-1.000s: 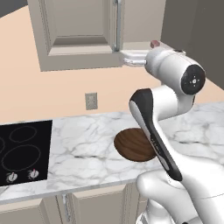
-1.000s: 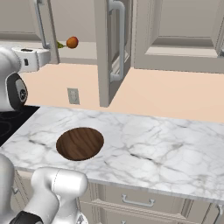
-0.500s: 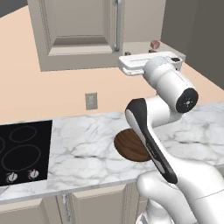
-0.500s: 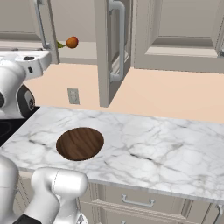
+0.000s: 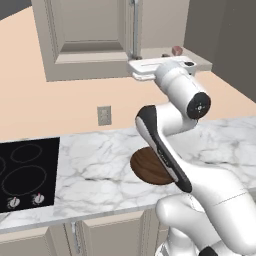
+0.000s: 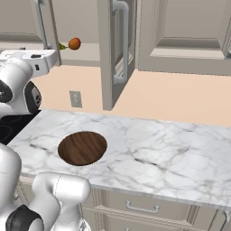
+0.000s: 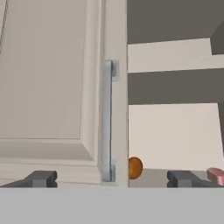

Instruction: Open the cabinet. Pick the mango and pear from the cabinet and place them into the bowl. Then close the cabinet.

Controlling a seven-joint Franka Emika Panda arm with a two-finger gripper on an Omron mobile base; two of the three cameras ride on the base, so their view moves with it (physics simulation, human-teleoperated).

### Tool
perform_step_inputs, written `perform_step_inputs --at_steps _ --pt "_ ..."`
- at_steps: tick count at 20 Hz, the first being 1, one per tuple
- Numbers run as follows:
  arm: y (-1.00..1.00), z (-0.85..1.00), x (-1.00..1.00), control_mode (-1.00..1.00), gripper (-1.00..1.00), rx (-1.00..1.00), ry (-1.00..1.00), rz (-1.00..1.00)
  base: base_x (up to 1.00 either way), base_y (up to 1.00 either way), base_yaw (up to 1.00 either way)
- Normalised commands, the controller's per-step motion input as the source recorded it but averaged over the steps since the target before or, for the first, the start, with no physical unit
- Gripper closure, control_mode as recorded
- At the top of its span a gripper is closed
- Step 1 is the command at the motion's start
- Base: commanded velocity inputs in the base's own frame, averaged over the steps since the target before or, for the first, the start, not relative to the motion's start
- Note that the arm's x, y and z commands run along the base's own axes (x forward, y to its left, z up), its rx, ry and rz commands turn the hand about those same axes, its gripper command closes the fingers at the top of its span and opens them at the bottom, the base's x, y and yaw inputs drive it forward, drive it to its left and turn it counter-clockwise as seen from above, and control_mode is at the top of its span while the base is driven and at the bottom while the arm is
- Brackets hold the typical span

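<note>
The cabinet [image 5: 85, 35] has its left door shut and its right door [image 6: 106, 54] swung wide open. My gripper [image 7: 113, 178] is open and holds nothing. It faces the cabinet front level with the lower shelf, still short of the shut door's silver handle [image 7: 107, 122]. On that shelf lie an orange round fruit [image 7: 135, 168] and a pinkish one [image 7: 215, 175] at the frame's edge. I cannot tell which is the mango and which the pear. The orange fruit [image 6: 74, 43] sits just beyond my white hand [image 6: 31, 58]. The dark wooden bowl [image 6: 82, 148] rests on the counter below.
A marble counter [image 6: 149, 149] runs under the cabinet, with a black cooktop [image 5: 25, 170] at its left end. A wall outlet [image 5: 104, 115] sits above the counter. The open door juts out over the counter's middle. Another shut wall cabinet [image 6: 189, 31] hangs to the right.
The arm's upper joints have swung a little, and the hand dipped slightly and came back up by the cabinet's lower edge. The jaws stay open and the fruits have not moved.
</note>
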Motion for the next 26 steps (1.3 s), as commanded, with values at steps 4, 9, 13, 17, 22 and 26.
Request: perform_step_inputs --at_steps 4,9,13,17,22,26 --pt "0.31 0.00 0.70 -1.00 -1.00 0.00 0.05 -0.02 0.00 0.00 0.00" --pt "0.14 0.00 0.76 -1.00 -1.00 0.00 0.04 -0.01 0.00 0.00 0.00" --pt "0.02 0.00 0.75 -1.00 -1.00 0.00 0.05 -0.02 0.00 0.00 0.00" --pt "0.00 0.00 0.76 -1.00 -1.00 0.00 0.01 -0.02 0.00 0.00 0.00" --pt "0.05 -0.06 0.94 -1.00 1.00 0.00 0.00 -0.06 0.00 0.00 0.00" --pt "0.00 -0.02 0.25 -1.00 1.00 0.00 0.00 -0.01 0.00 0.00 0.00"
